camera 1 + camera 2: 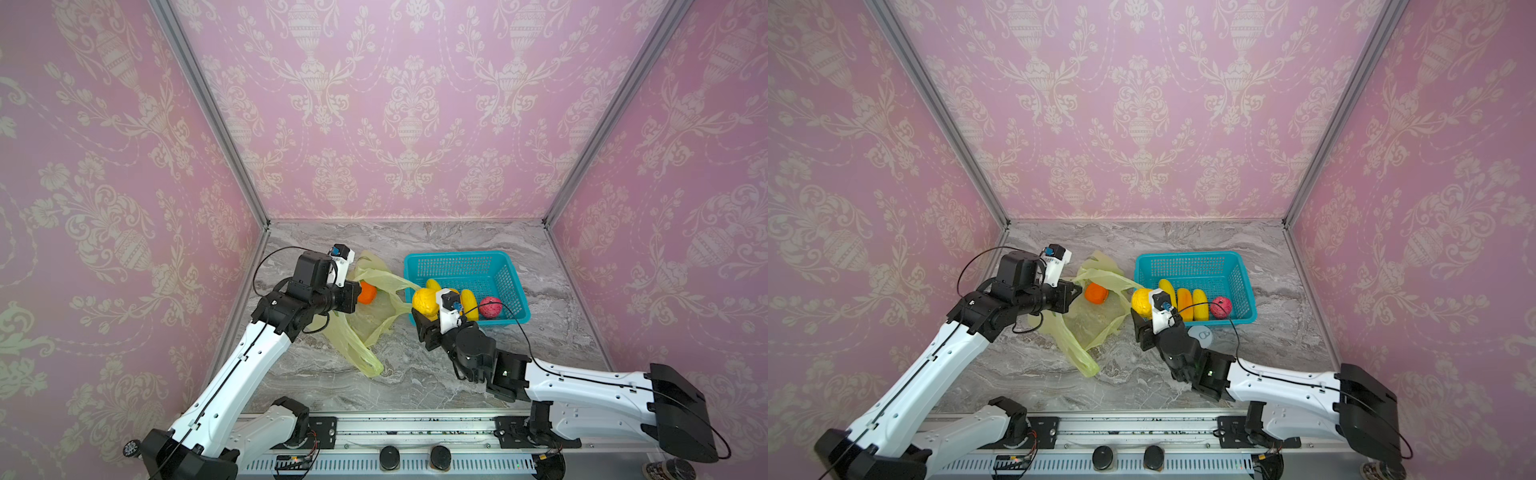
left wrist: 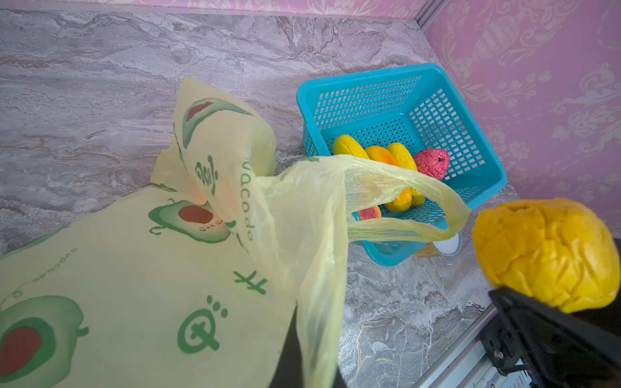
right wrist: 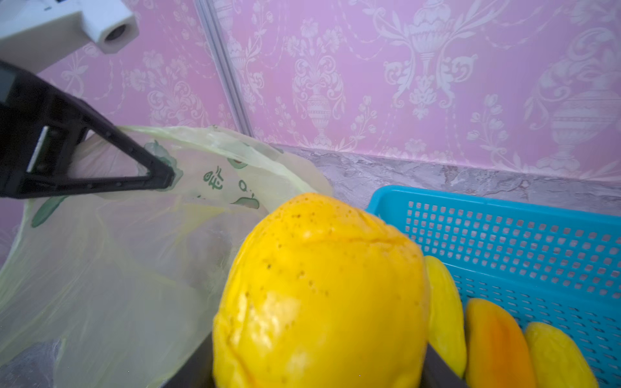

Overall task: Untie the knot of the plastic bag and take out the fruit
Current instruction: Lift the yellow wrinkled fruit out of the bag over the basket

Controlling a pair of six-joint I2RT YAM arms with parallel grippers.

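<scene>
Pinching the plastic bag [image 1: 365,328] rim with the fully closed left gripper [image 3: 164,179], left of the teal basket [image 1: 457,255], with the knot already undone. Cradling the yellow round fruit [image 1: 423,300] in the part-spread right gripper [image 1: 426,318] at the basket's near-left corner. Risking snagging the loose handle loop [image 2: 403,188] there, dragging the bag and spilling the orange [image 1: 367,293].

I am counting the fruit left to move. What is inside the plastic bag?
One orange shows inside the plastic bag. The left arm covers part of the bag, so more fruit may be hidden.
</scene>
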